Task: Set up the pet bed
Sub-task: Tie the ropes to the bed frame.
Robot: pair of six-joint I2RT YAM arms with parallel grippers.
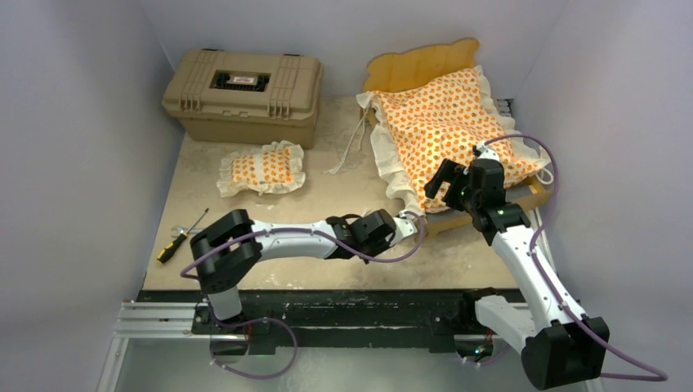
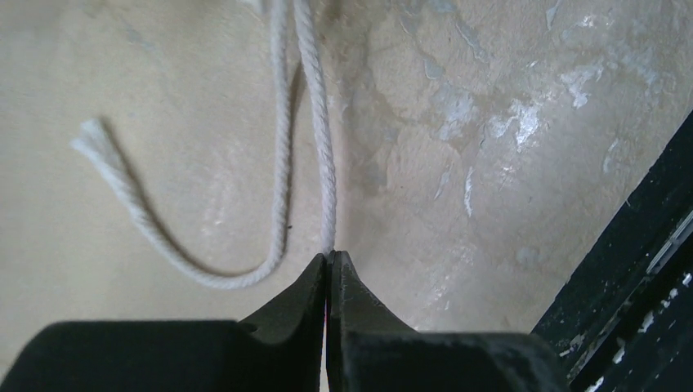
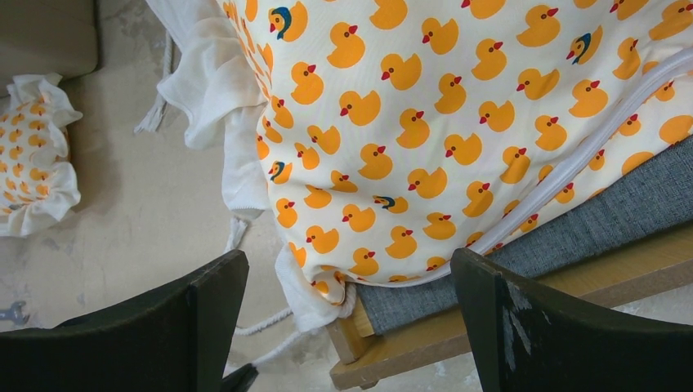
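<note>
Only wrist view | left tool (image 2: 329, 255) pinching cord (image 2: 325, 163) | overhead hides it

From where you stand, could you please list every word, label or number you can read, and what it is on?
No text here is legible.
Case: the small red-and-white label on its lid is too small to read.
Quilt: duck print only, no words.
</note>
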